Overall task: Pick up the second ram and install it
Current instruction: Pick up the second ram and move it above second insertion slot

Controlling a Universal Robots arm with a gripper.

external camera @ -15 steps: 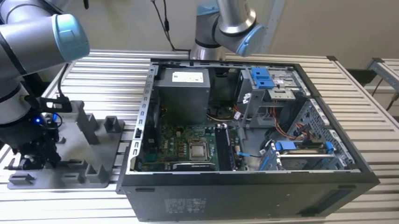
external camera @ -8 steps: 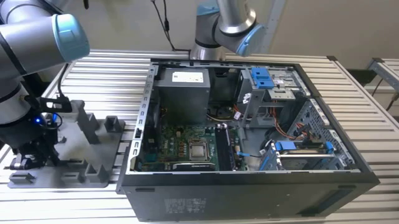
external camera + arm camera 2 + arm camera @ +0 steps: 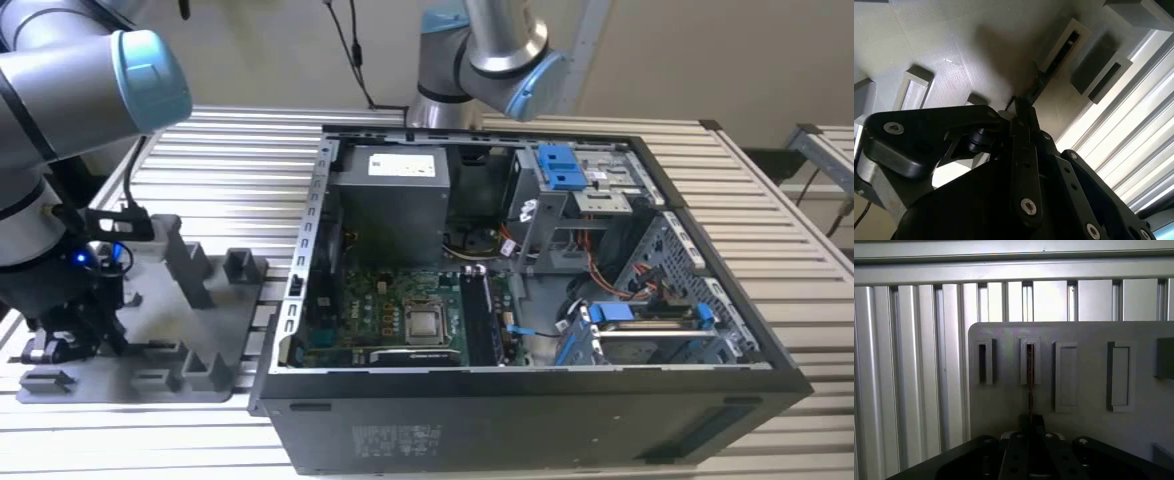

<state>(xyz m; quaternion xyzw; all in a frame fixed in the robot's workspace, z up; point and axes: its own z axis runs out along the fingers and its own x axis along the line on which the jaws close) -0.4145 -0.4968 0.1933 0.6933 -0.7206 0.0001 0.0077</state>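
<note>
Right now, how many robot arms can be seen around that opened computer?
2. One robot arm bends down over the grey holder tray at the exterior view's left; the other arm stands behind the computer case. More may stand out of frame.

- In the exterior view, a pale, plain wall (image 3: 667, 60) runs across the top of the frame.
- Black cables (image 3: 355, 50) hang down it, upper centre.
- A ribbed metal table (image 3: 787, 270) spreads below, evenly lit.
- A grey metal frame (image 3: 825, 150) stands at the right edge.
</note>
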